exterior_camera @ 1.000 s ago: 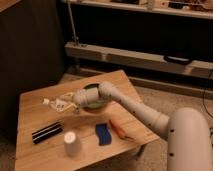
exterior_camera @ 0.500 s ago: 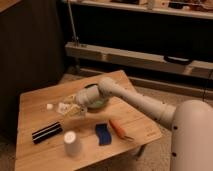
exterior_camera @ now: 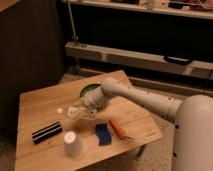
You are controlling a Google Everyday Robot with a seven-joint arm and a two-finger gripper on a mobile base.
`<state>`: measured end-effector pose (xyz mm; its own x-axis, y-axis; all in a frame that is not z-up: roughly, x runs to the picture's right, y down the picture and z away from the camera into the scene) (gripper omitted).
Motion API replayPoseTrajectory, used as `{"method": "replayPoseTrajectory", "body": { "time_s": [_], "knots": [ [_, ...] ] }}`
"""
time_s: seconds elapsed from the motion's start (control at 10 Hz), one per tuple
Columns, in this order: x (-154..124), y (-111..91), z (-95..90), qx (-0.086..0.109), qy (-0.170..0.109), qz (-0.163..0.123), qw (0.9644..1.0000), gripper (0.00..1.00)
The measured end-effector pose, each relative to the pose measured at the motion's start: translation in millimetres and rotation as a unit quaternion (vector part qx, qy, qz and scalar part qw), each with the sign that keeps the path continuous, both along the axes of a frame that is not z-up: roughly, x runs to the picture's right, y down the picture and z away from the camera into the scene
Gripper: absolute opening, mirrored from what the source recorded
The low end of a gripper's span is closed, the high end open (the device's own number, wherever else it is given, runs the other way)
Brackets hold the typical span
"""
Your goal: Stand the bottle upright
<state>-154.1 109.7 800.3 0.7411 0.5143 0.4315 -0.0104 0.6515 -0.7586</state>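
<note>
— Where does the arm sit?

— The white arm (exterior_camera: pixel 145 100) comes in from the right and runs leftward over the wooden tabletop (exterior_camera: pixel 40 100). At its joint above the far half of the tabletop it bends and slopes down. The hand (exterior_camera: pixel 80 111) is at its end, low over the middle of the tabletop and pointing left and downward.

— Is the hand apart or clamped?

— Clamped; its tip merges with the pale shape in front of it.

— And the bottle?

— The bottle (exterior_camera: pixel 69 111) is right at the hand's tip, a pale slender shape stretching out to the left, with a small white spot at its far left end. It looks more lying or tilted than upright. I cannot tell whether it rests on the wood.

— What else is around?

— A green bowl (exterior_camera: pixel 89 91) sits just behind the wrist, partly hidden by it. A black block with white stripes (exterior_camera: pixel 47 132) lies near the front left. A white paper cup (exterior_camera: pixel 72 143) stands to its right, nearer the front edge. A blue thing (exterior_camera: pixel 103 134) and an orange thing (exterior_camera: pixel 119 128) lie side by side right of the cup, below the forearm.
</note>
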Motion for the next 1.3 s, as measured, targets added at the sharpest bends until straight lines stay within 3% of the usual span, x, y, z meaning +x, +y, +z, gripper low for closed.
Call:
{"method": "replayPoseTrajectory", "body": {
  "time_s": [0.3, 0.5, 0.8, 0.9, 1.1, 1.3],
  "knots": [
    [6, 12, 13.5, -0.012, 0.036, -0.025, 0.9989, 0.0],
    [5, 17, 16.2, -0.009, 0.052, -0.054, 0.9971, 0.04],
    [-1, 24, 20.9, 0.0, 0.033, -0.082, 0.9961, 0.33],
    [-5, 26, 20.9, 0.0, 0.019, -0.077, 0.9969, 0.43],
    [-6, 31, 21.0, -0.011, -0.009, -0.033, 0.9994, 0.65],
    [-2, 37, 16.1, -0.028, -0.025, 0.017, 0.9991, 0.79]
  ]
}}
